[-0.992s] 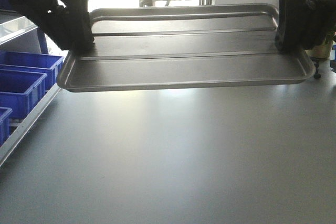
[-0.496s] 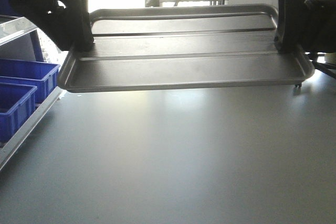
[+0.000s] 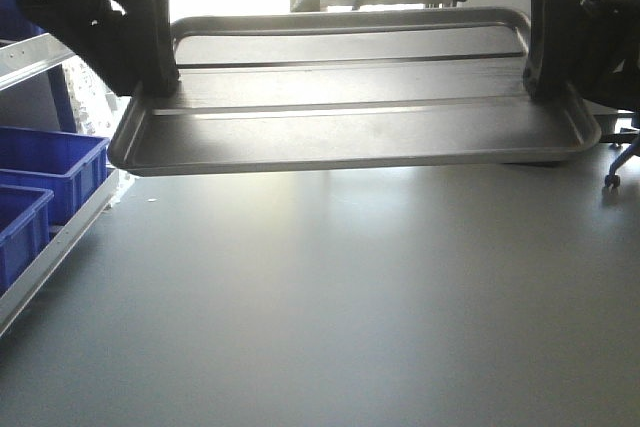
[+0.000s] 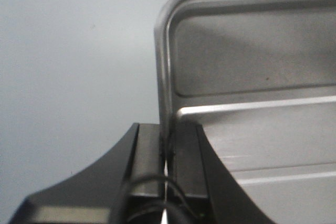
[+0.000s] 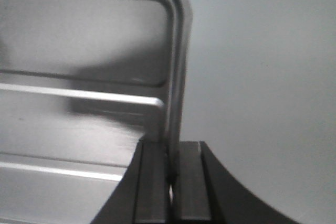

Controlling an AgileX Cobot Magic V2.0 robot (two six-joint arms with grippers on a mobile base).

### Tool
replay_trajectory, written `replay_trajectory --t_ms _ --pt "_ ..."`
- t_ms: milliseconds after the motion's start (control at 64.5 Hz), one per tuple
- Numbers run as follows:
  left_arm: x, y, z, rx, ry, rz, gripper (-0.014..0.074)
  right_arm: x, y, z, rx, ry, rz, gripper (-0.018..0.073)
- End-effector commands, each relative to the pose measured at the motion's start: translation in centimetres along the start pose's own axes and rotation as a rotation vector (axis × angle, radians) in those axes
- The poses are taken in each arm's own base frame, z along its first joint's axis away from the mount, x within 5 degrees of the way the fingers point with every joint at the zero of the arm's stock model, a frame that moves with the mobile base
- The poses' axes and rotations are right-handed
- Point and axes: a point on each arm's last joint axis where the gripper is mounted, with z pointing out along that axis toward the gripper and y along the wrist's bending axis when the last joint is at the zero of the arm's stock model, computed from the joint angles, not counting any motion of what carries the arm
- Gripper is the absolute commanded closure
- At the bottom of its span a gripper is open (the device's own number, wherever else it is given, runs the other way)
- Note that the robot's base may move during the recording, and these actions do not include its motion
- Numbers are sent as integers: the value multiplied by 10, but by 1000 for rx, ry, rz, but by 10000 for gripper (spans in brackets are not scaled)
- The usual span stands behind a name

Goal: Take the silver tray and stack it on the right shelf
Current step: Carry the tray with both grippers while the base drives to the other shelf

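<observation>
The front view looks forward, low, at the silver tray (image 3: pixel 350 137); each wrist view (very close) looks along its fingers (image 4: pixel 148 156) at one end rim.

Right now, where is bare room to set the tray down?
The grey surface below the held silver tray is bare, from the blue bins at left to the chair wheel at right. Only the left edge is crowded.
</observation>
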Motion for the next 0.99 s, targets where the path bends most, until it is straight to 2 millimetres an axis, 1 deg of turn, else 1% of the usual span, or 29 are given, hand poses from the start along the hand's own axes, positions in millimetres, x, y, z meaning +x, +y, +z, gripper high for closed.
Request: replay_trajectory --t_ms 0,977 --pt "-8 -6 -22 70 -89 18 689 -12 2 -18 -66 -118 -7 503" --pt "-8 -6 -22 70 -91 16 689 -11 2 -18 -60 -111 -8 503"
